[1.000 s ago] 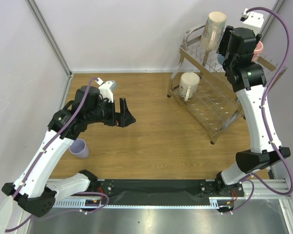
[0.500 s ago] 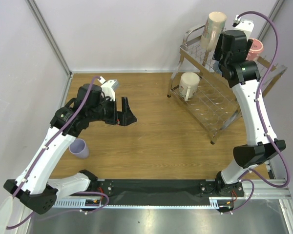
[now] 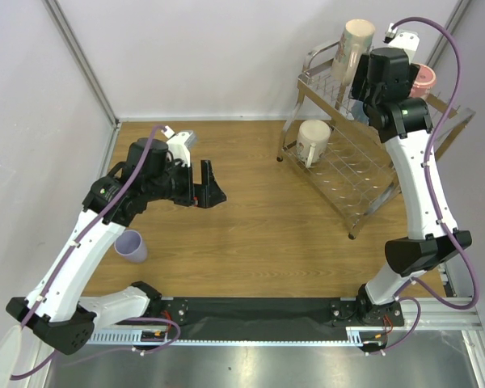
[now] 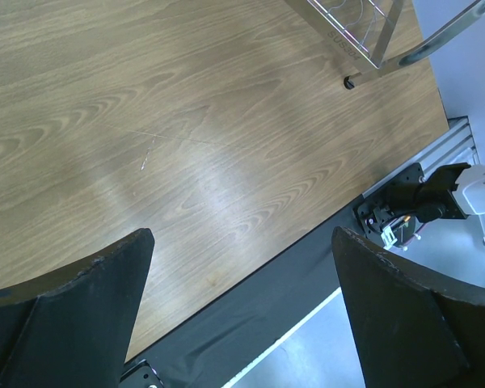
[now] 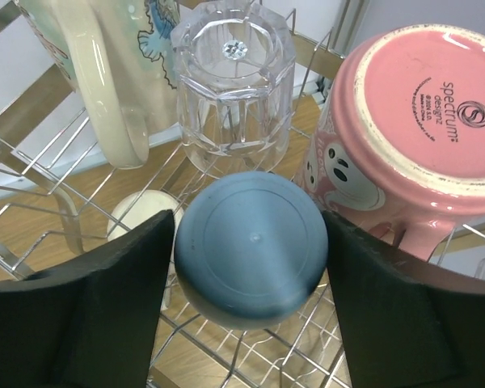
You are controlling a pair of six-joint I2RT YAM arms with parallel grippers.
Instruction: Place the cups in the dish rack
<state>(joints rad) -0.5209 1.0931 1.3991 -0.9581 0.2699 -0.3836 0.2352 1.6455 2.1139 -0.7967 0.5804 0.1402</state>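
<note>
My right gripper (image 5: 250, 242) is opening around the light-blue tumbler (image 5: 250, 259), bottom-up among the upper-tier wires of the dish rack (image 3: 352, 182). Beside it on that tier are the clear glass (image 5: 234, 89), the pink mug (image 5: 420, 137) and the beige mug (image 5: 105, 73), all upside down. The white mug (image 3: 313, 139) sits upside down on the lower tier. The lavender tumbler (image 3: 131, 245) stands on the table at the left. My left gripper (image 3: 208, 187) is open and empty above the wood, to the right of and beyond the lavender tumbler.
The wooden table (image 3: 250, 218) ends at a black strip (image 4: 250, 323) along the near edge. A rack leg and foot (image 4: 352, 81) show in the left wrist view. Grey walls close the back and the left side.
My right wrist has come down a little over the upper tier with the light-blue tumbler, uncovering more of the pink mug. My left arm has barely moved.
</note>
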